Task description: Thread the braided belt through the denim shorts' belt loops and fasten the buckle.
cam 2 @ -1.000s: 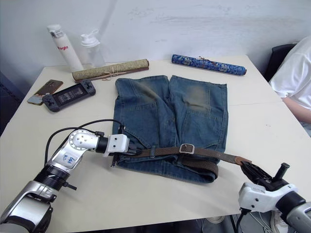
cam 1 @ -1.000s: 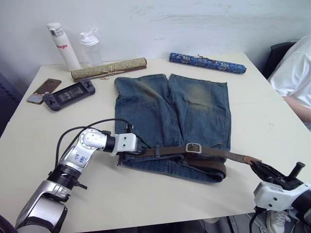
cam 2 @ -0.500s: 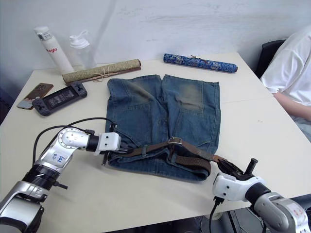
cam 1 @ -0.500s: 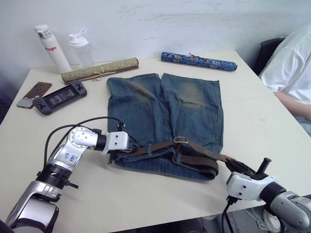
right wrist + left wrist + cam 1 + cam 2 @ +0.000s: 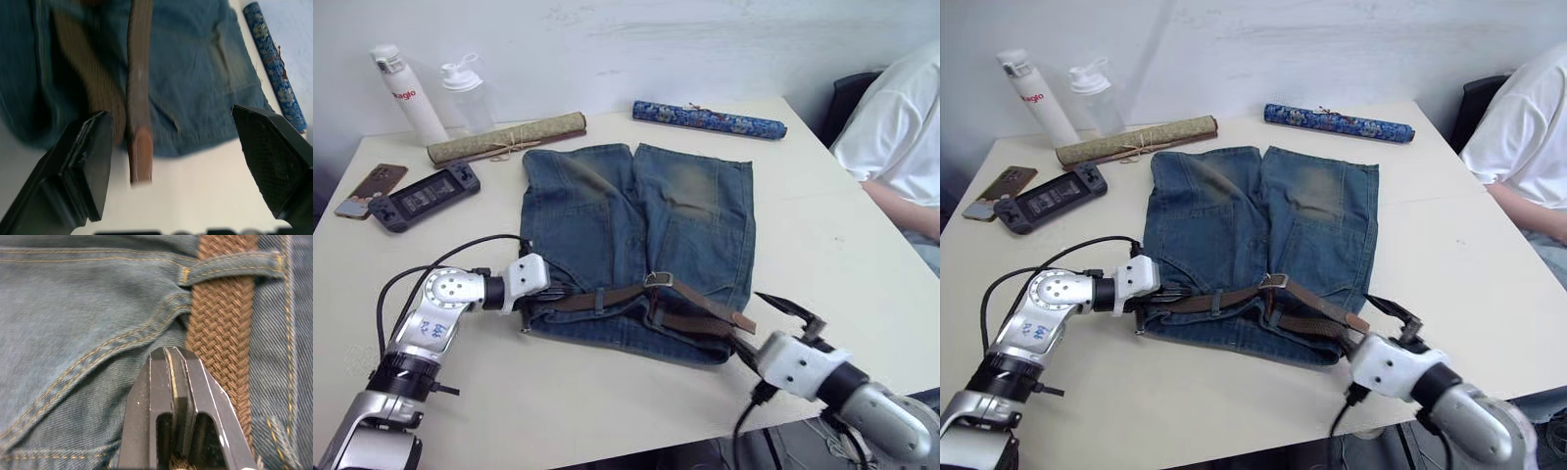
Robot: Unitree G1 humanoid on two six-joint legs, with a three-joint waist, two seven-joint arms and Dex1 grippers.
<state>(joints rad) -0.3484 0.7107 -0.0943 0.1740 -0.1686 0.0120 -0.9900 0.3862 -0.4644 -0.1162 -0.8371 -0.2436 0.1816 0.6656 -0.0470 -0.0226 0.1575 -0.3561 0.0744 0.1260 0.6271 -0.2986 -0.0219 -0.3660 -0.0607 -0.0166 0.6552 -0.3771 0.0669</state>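
Two grippers work denim shorts [image 5: 636, 235] spread mid-table; from the head, the braided belt [image 5: 636, 299] crosses the waistband, buckle [image 5: 657, 280] centred; left wrist: the left gripper [image 5: 173, 357], fingers pressed together, touches belt below a belt loop [image 5: 230, 267]; right wrist: the right gripper [image 5: 188, 161] gapes wide, leather tip between its fingers.

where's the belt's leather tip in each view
left eye view: leather tip lower right, at the denim shorts' waistband.
right eye view: same.
left wrist view: not in it.
right wrist view: centre, between the right pincer's fingers.
Shared landmark: blue patterned roll.
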